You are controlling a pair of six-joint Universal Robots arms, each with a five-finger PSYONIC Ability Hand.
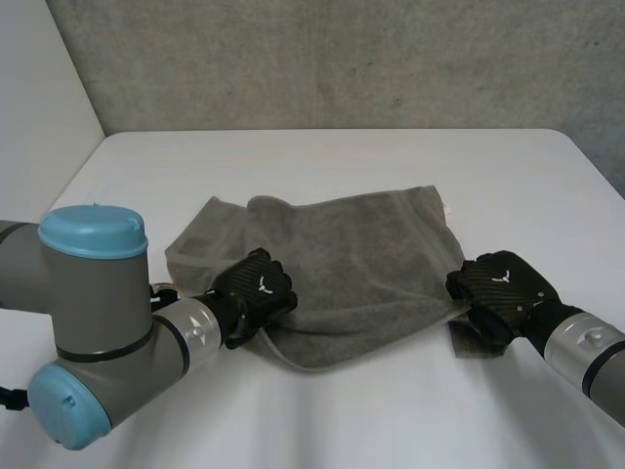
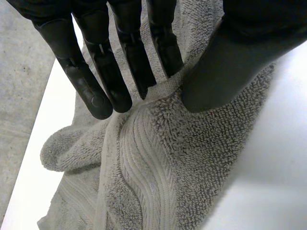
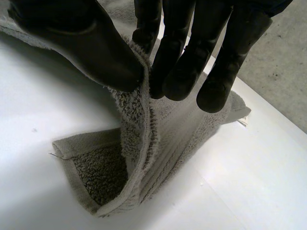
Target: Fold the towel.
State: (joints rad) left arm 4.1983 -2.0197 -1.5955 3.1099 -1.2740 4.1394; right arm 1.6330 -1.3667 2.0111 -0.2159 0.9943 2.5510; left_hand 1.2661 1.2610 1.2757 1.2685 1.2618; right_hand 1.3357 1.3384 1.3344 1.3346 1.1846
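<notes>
A rumpled grey towel (image 1: 352, 264) lies mid-worktop (image 1: 342, 156) with both hands gripping its near edge, apparently the opening grasp of a fold. Reaching in low, palm down, the left hand (image 1: 256, 291) pinches the hem near the near-left corner between thumb and straight fingers. The right hand (image 1: 503, 285) nips the edge by the near-right corner, held just off the surface, the corner drooping beneath. The next move likely calls for lifting both ends evenly and carrying them across to the far edge.
</notes>
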